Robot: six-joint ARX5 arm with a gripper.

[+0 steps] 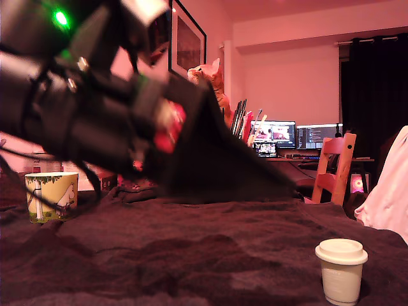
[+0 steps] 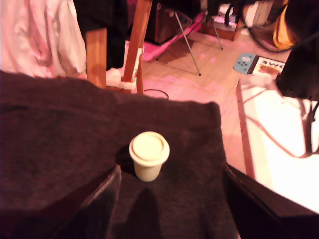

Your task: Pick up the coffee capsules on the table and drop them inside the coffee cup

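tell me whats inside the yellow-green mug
Cannot tell. The exterior view shows the mug side-on, so its wall hides the inside. Only the cream lidded cup is visible, upright on the brown blanket, apart from the mug.

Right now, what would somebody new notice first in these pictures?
The big dark robot arm fills the exterior view's left, its green light glowing. A cream-white lidded cup stands upright on the dark blanket at the exterior view's lower right. The yellow-green mug sits far off at that view's left.
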